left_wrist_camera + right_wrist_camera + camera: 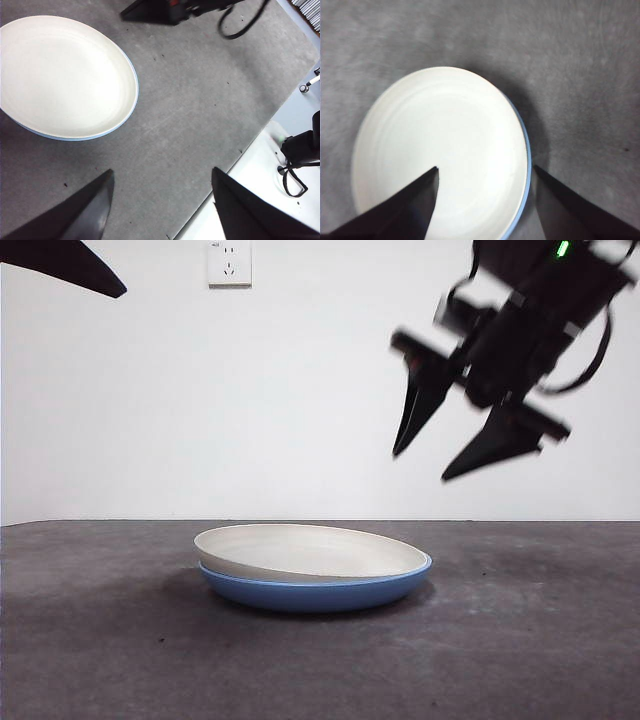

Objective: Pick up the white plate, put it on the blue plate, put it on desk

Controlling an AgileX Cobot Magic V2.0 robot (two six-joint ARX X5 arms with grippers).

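The white plate (310, 548) lies on top of the blue plate (320, 595), slightly tilted and shifted left, in the middle of the desk (520, 640). My right gripper (422, 466) hangs open and empty in the air, above and to the right of the stack. In the right wrist view the white plate (445, 145) fills the space ahead of the right gripper (486, 168), with the blue plate (526, 150) showing as a thin rim. My left gripper (162, 171) is open and empty, away from the white plate (65, 75); in the front view it is a black tip (70, 265) at the upper left.
A wall socket (229, 262) sits high on the white wall behind. In the left wrist view the desk's edge meets a white surface (270, 150) carrying black cables and gear (300, 150). The right arm (165, 10) crosses that view beyond the plates.
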